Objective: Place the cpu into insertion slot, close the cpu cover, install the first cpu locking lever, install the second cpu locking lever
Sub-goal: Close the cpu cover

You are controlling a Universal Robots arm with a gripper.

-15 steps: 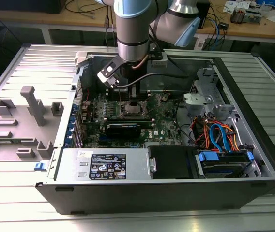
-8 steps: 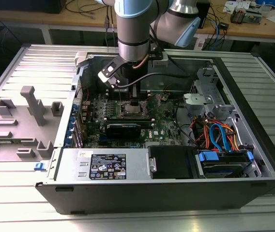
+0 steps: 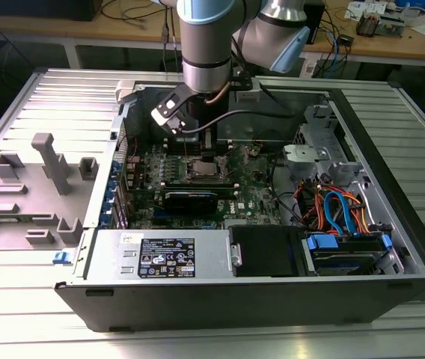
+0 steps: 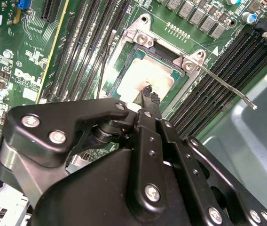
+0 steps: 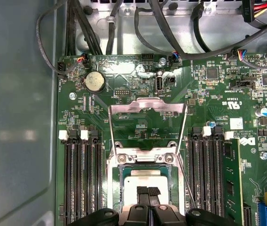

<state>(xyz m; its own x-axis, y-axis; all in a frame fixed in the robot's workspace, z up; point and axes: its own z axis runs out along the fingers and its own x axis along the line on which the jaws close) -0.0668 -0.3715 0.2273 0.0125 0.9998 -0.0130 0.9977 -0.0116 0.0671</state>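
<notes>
Fingers (image 5: 143, 193) pressed together, the gripper (image 4: 147, 94) reaches into an open computer case (image 3: 392, 247) lying on the slatted desk (image 3: 18, 329), its tip at the top face of the cpu (image 4: 147, 75). The cpu lies flat in the insertion slot (image 5: 145, 158) on the green motherboard (image 5: 208, 94). The cpu cover (image 5: 147, 106) stands swung open, clear of the cpu, and a thin locking lever (image 4: 227, 87) juts up beside the slot. Black memory slots (image 5: 82, 179) flank it on both sides, and cables (image 5: 124, 23) crowd the board's edge beyond the cover. Grey fixtures (image 3: 48, 164) sit toward the desk's edge on the exterior view's left.
</notes>
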